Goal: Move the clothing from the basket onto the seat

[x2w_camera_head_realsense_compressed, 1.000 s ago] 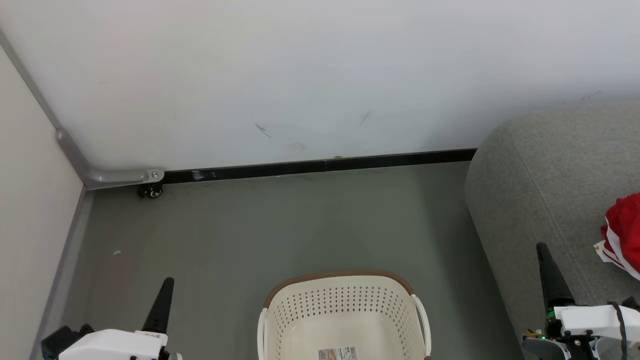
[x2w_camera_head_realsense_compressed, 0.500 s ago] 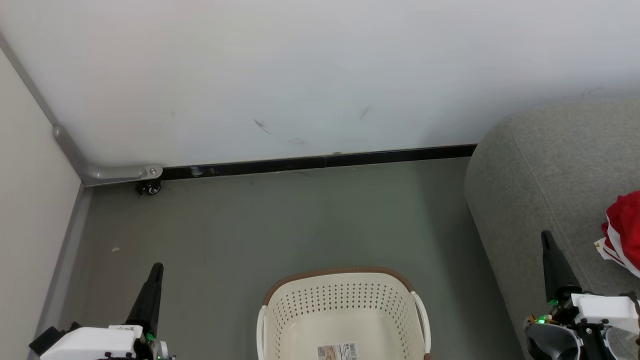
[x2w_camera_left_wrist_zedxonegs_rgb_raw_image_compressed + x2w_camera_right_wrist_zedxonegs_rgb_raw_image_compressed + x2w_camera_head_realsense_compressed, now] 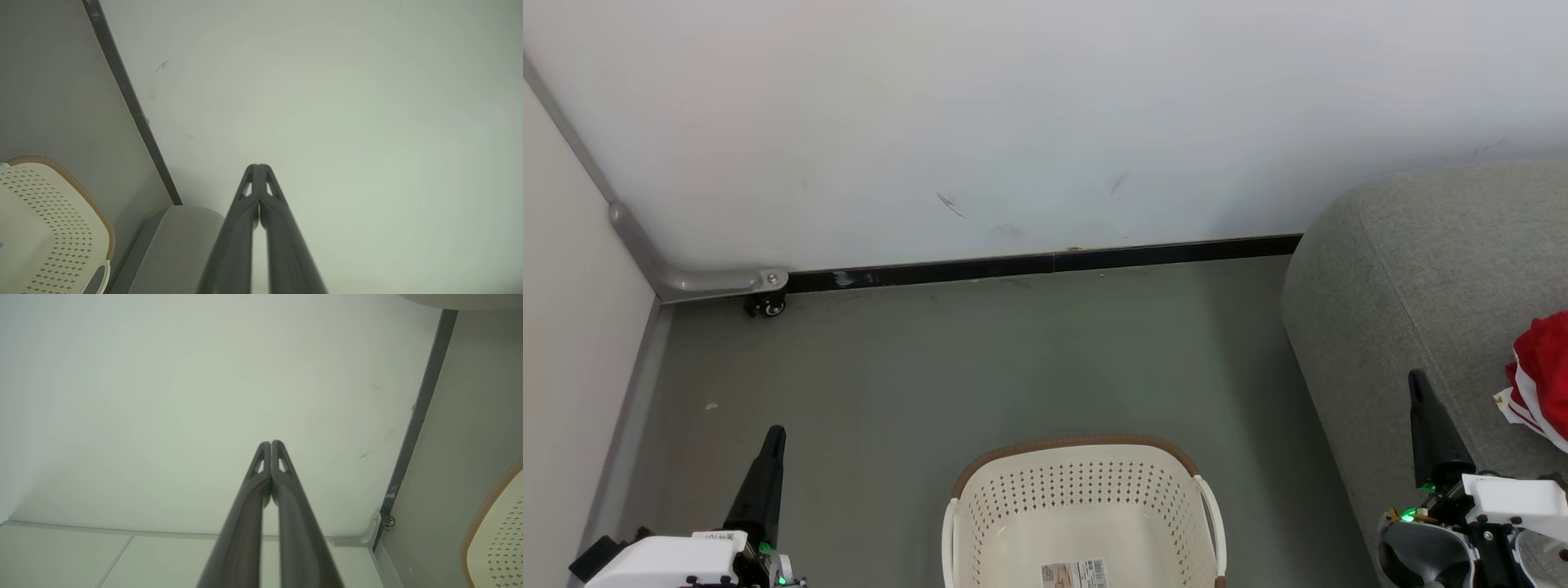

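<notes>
The cream-white basket [image 3: 1086,490] with its brown rim stands on the floor at the bottom middle of the head view; the part of its inside that shows holds a paper label and no fabric. Red clothing [image 3: 1543,376] with white trim lies on the grey seat [image 3: 1413,278] at the right edge. My left gripper [image 3: 776,433] is shut and empty, left of the basket. My right gripper [image 3: 1419,380] is shut and empty beside the seat's side. Both wrist views show the fingertips pressed together, left gripper [image 3: 258,166] and right gripper [image 3: 271,443], pointing at the white wall.
A white wall with a black skirting strip [image 3: 1045,265] closes the far side. A panel on a small castor [image 3: 766,307] stands at the left. Grey floor [image 3: 980,367] lies between the wall and the basket.
The left gripper has moved slightly up and left, and the right gripper has shifted slightly up and right. The head camera has also shifted a little.
</notes>
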Available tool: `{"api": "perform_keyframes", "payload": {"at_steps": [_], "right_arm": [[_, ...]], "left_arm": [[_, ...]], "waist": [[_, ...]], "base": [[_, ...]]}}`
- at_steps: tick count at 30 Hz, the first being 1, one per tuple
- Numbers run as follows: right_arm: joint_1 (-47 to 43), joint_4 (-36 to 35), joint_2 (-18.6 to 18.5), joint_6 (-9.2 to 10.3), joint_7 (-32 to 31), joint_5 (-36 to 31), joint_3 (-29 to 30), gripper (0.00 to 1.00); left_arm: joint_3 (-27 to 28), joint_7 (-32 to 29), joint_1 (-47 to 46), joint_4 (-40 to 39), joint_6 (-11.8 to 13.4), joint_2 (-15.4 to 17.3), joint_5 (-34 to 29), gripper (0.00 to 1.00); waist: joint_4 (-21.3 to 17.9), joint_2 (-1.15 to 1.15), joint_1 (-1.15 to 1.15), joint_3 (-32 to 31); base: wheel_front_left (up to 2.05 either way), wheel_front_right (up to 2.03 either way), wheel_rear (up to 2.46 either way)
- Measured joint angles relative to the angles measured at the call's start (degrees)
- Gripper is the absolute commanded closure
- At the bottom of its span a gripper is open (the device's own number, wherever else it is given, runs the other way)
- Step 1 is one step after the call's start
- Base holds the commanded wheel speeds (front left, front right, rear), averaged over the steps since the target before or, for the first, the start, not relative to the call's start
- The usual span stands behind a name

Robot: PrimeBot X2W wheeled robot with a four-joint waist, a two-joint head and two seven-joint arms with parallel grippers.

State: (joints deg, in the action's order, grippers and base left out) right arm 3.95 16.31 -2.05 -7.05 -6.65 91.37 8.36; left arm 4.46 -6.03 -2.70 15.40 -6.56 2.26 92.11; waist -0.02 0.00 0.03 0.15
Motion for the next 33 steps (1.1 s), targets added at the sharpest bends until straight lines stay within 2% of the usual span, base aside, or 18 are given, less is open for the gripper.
{"api": "perform_keyframes", "payload": {"at_steps": [33], "right_arm": [[-0.01,-0.23,-0.01,0.0,0.01,0.01,-0.1,1.0]], "left_arm": [[0.04,-0.01,-0.66,0.44,-0.08,0.0,0.0,1.0]], "waist": [[0.01,0.0,-0.01,0.0]], "base": [[0.0,0.0,0.0]]}}
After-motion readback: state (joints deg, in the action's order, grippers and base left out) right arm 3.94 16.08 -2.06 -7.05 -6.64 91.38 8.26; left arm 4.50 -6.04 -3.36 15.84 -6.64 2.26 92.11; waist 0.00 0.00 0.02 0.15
